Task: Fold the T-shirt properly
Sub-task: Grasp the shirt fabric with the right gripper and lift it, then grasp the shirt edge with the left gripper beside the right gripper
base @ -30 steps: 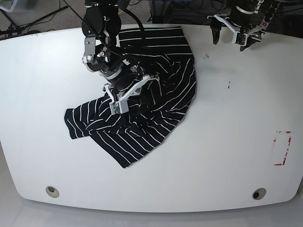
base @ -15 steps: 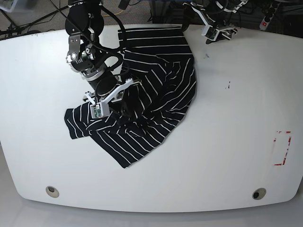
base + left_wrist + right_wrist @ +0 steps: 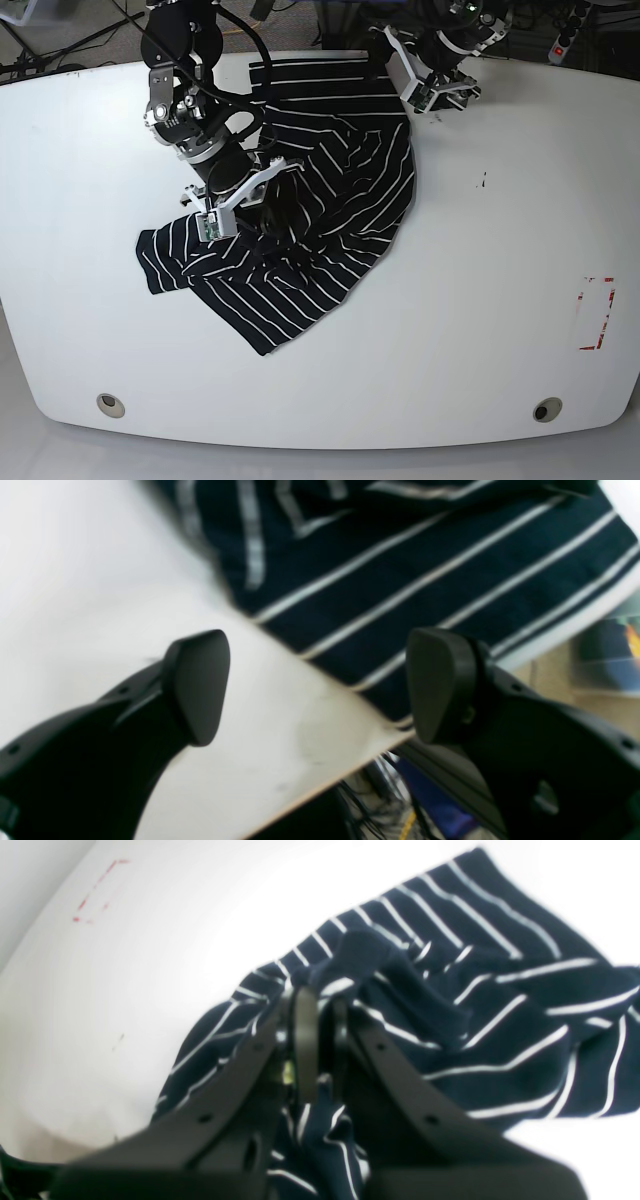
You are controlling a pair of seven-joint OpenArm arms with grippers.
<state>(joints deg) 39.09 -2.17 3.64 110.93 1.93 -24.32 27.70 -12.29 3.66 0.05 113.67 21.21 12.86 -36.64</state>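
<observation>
Black striped fabric, the T-shirt point(image 3: 300, 200), lies crumpled on the white worktop point(image 3: 480, 300), spread from the far edge toward the centre, with a sleeve or corner trailing out to the base view's left. It is not flat; several layers overlap in the middle and the stripes run in at least three directions.

Right tool point(image 3: 317, 1040): closed, pinching a raised ridge of the T-shirt near the middle of the heap. The wrist view shows fabric bunched on both sides of the jaws and hanging slack beneath them.

Left tool point(image 3: 315, 685): open wide, holding nothing. It hovers at the far edge of the worktop, just beside the T-shirt's corner there, one pad over bare worktop and the other at the hem. The pad over bare worktop does not touch the cloth; whether the one at the hem does cannot be told.

Assessment: the step in hand appears to be spreading the garment before any fold. To do it well, the left tool should descend squarely over the hem corner and take a single layer only, since the edge of the worktop is close and a slip would push cloth off it. Both tools should then draw apart evenly until the stripes run parallel. The right tool's mid-heap pinch probably takes more than one layer.
</observation>
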